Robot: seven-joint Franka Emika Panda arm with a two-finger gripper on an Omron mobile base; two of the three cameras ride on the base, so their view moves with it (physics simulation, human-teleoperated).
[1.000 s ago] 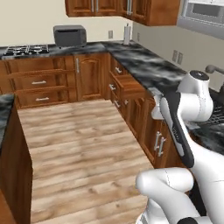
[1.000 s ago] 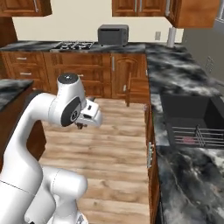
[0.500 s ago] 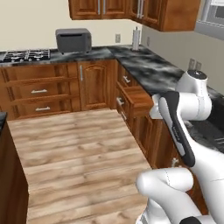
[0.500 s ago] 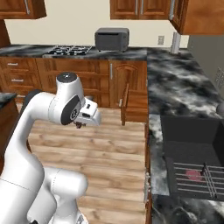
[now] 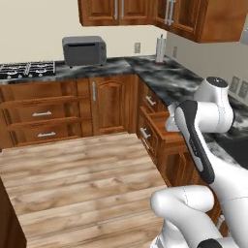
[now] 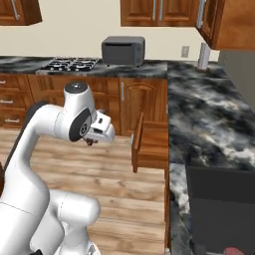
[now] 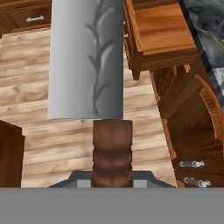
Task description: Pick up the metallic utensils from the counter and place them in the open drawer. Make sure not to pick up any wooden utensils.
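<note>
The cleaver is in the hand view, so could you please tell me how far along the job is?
Done: nothing lies in the open drawer, whose visible floor is bare. In hand: the pincer grips the cleaver by its reddish handle, short of the drawer. Left: put it in; the forks aren't visible here.

We see the L-shaped marbled bench [image 5: 179, 80] over wooden cabinets, carrying a dark toaster oven [image 5: 84, 50], a gas hob [image 5: 26, 69] and a paper-towel roll [image 5: 160, 48]. The open drawer [image 6: 152, 144] juts over the plank floor [image 5: 82, 179].
</note>
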